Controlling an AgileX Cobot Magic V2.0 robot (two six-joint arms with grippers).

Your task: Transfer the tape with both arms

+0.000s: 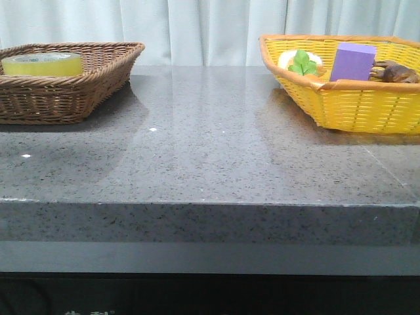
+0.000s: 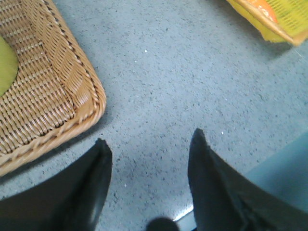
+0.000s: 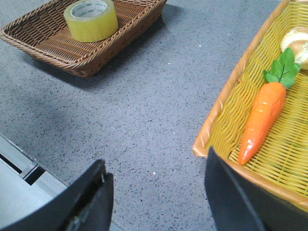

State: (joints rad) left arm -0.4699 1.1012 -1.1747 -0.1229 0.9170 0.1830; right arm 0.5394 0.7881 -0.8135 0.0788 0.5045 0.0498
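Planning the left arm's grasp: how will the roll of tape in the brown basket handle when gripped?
The tape lies flat on its side in the brown wicker basket, so it probably won't roll. Its glossy surface may be slippery. The thick, wide roll looks stiff, likely firm under the fingers.

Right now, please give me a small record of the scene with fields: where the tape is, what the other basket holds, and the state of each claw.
tape: roll of yellowish tape lying flat in the brown basket, on the robot's left
yellow basket: on the right; holds a carrot, a purple block, a brown item
left claw: open, empty, over the table
right claw: open, empty, held back from the yellow basket
task progress: tape not yet grasped
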